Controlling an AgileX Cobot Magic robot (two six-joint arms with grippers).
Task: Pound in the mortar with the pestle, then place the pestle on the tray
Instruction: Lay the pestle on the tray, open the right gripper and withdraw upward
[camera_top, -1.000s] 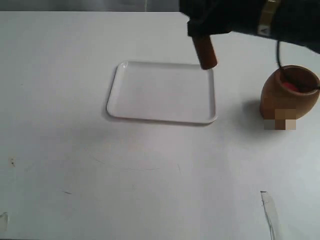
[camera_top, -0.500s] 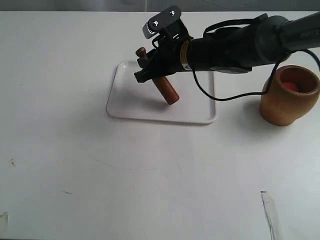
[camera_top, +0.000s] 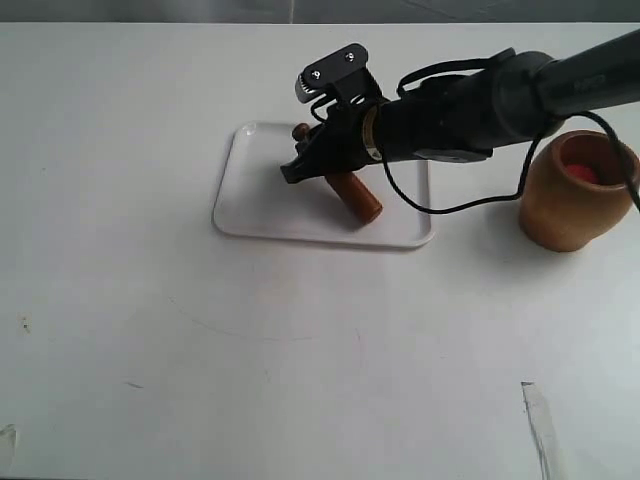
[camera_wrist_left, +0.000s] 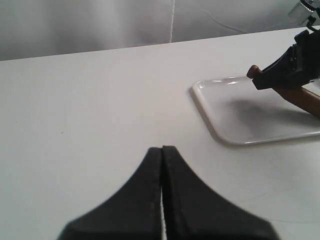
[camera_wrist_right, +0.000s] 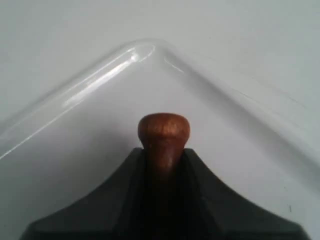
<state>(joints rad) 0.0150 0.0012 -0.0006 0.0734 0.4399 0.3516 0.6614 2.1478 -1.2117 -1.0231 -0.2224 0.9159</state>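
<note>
Exterior view gave the clearest account. The pestle (camera_top: 352, 193) was held tilted over the white tray (camera_top: 262, 195), clamped at its thin neck by the right gripper (camera_top: 312, 160), whose jaws were closed on it. The small knob was seen above the fingers, and the thick end was low over the right half of the tray; whether it touched the floor could not be told.

The step in hand was judged to be the placing of the pestle. To do it well, the thick end should be set on the floor first, then the neck lowered until the club lies flat inside the rim. Only then should the jaws be opened, because a round club may roll when dropped.

Nothing else was seen in the tray. The mortar (camera_top: 575, 200) stood upright, to the right of the tray and apart from it, with something red (camera_top: 580, 172) inside. The left gripper (camera_wrist_left: 162, 165) was closed on nothing, well apart from the tray.
</note>
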